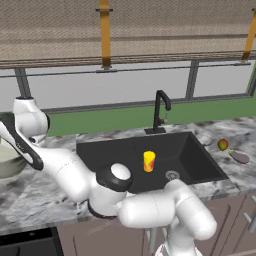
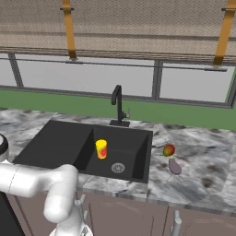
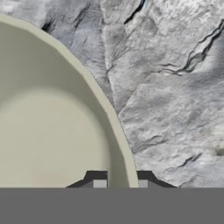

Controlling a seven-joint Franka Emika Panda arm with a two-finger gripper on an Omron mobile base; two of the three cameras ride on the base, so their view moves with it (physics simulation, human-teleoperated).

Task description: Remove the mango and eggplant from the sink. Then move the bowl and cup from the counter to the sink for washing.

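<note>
left base view puts the grey-white veined marble counter [image 1: 40, 195] widest, with the dark matte rectangular sink [image 1: 107, 150] well off to the side of the end effector [image 3: 120, 183]. the mango and eggplant are already out of the sink and the cup is already in it; only the bowl is left to move. the bowl [image 3: 48, 131], wide, smooth and pale greenish-beige, sits right at the end effector, whose two dark fingers are pinched onto its thin rim, one inside, one outside. far from it, the purple-grey eggplant [image 1: 239, 157] and red-green mango [image 1: 223, 145] lie on the counter beyond the sink; the small yellow cylindrical cup [image 1: 149, 161] stands upright in the basin.
</note>
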